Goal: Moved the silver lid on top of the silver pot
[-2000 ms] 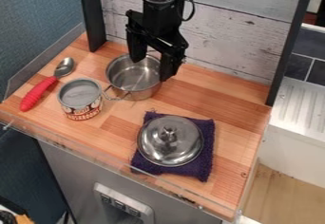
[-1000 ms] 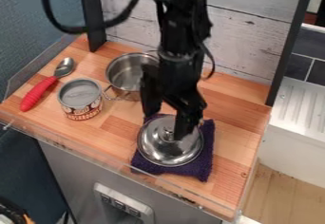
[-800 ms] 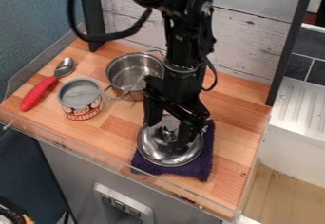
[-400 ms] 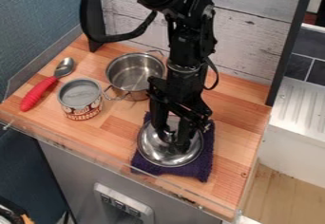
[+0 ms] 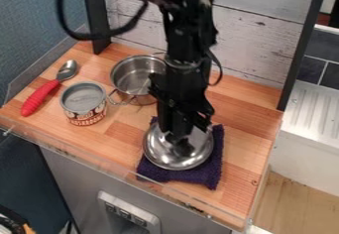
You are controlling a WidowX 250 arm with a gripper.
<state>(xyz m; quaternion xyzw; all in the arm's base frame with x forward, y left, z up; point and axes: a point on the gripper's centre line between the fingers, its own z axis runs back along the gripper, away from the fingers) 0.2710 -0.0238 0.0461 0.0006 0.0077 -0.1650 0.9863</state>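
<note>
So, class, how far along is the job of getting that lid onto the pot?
Looks done: the gripper is down at the middle of the silver lid, its fingers drawn in around the knob. In hand: the lid, seemingly gripped, over the purple cloth; whether it is off the cloth, I can't tell. Left: carrying it to the silver pot, whose top is open, and setting it there.

Worktop (image 5: 119, 139): red-handled spoon (image 5: 41, 95) at left, beside open-looking can (image 5: 84, 110); purple cloth (image 5: 210, 171) near front edge.
</note>
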